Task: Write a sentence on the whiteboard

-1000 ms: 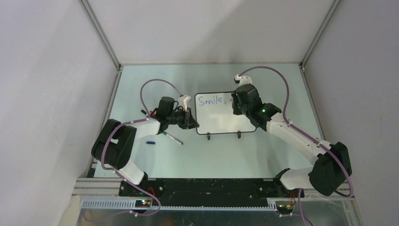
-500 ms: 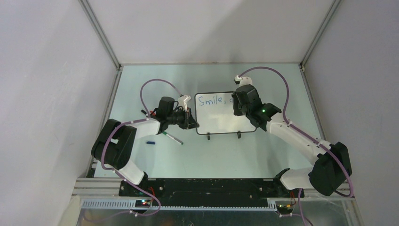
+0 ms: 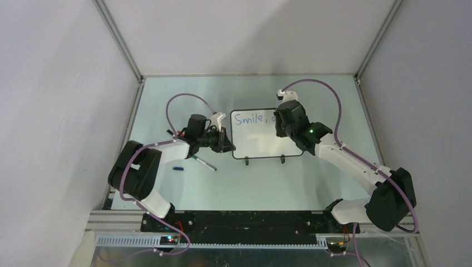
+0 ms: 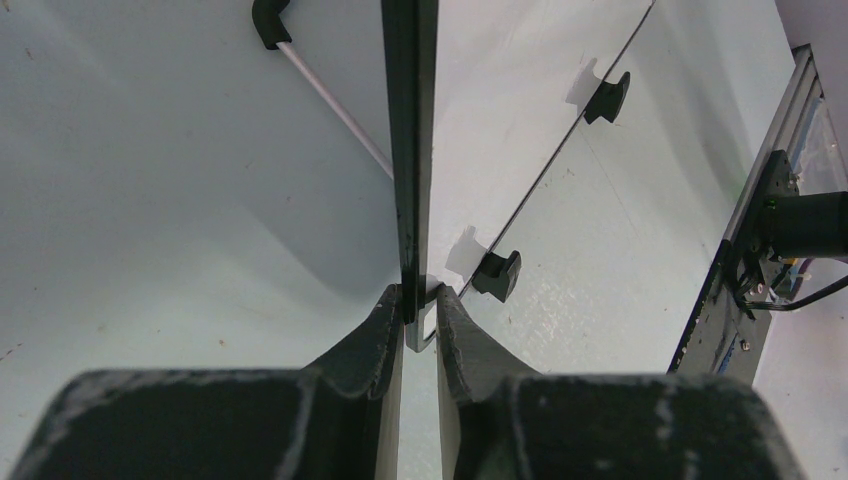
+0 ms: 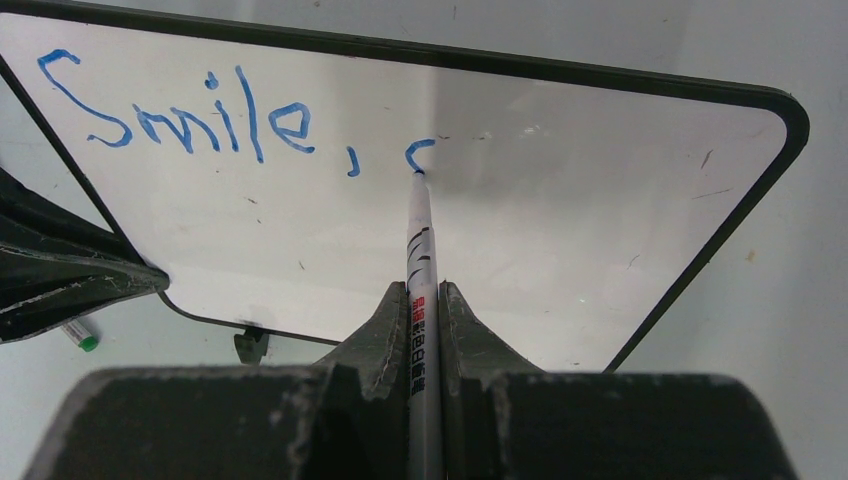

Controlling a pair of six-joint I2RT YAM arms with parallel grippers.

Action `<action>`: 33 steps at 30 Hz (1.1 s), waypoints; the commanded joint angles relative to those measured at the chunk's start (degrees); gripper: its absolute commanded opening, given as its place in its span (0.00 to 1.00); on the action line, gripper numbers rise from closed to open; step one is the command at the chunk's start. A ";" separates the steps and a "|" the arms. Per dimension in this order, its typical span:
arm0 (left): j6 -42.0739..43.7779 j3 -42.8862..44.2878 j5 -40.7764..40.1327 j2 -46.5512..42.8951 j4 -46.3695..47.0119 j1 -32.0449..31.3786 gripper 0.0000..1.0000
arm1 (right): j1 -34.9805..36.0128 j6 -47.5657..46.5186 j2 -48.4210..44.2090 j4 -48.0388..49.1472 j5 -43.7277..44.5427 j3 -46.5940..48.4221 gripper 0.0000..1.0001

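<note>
The whiteboard (image 3: 261, 139) stands tilted on two black feet mid-table. My left gripper (image 3: 225, 142) is shut on its left edge; in the left wrist view the black frame (image 4: 408, 150) runs up from between the fingertips of that gripper (image 4: 420, 296). The sentence (image 5: 190, 120) reads "Smile," in blue, followed by a small curved stroke (image 5: 420, 150). My right gripper (image 5: 425, 292) is shut on a white marker (image 5: 420, 240), whose tip touches the board at the foot of that stroke. From above, the right gripper (image 3: 282, 120) covers the board's upper right and hides the writing past the sentence (image 3: 251, 118).
A second marker with a green tip (image 3: 205, 163) and a small blue cap (image 3: 178, 167) lie on the table left of the board. The board's feet (image 3: 247, 162) stick out toward the near side. Enclosure walls and metal posts (image 3: 119, 41) ring the table.
Barely anything: the right gripper has nudged slightly over the board's upper right. The left gripper and the board have stayed put.
</note>
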 commanded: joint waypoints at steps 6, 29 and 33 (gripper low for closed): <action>0.95 1.47 -1.12 -0.92 -0.65 0.11 0.17 | 1.48 -0.73 -0.37 -0.45 0.90 1.56 0.00; 0.95 1.51 -1.09 -0.92 -0.68 0.13 0.17 | -0.99 -0.12 -5.94 3.01 -4.48 -0.69 0.00; 0.95 1.48 -1.09 -0.98 -0.69 0.13 0.17 | -2.39 0.23 -7.02 3.42 -4.59 -1.07 0.00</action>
